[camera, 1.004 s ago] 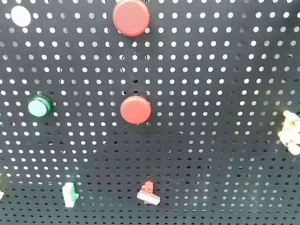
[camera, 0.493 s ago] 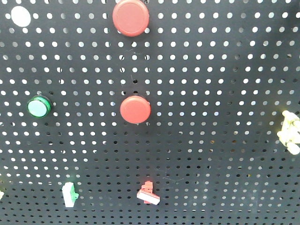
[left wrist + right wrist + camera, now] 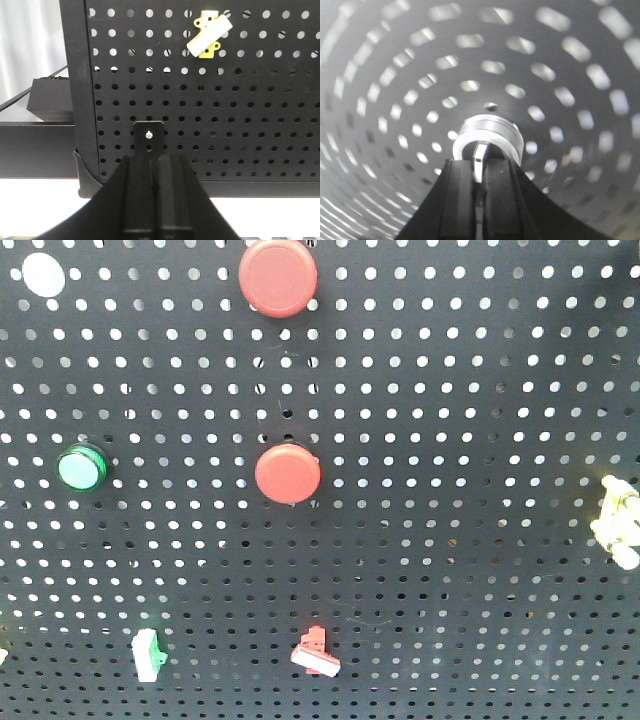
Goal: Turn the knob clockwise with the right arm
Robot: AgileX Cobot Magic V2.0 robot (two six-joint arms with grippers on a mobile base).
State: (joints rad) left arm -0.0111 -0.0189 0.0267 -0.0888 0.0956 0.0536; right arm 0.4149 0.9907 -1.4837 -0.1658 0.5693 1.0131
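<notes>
Silver knob sits on the pegboard, close ahead of the right gripper, which is clamped on its centre tab. Circular blur suggests the turn is under way. In the front view, the whole board has shifted only a hair left since a second ago. Left gripper is closed and empty. No legible writing.

The white surface carries the black perforated panel, which stands upright on it. At the panel's lower left corner, a black foot rests directly on this surface.
</notes>
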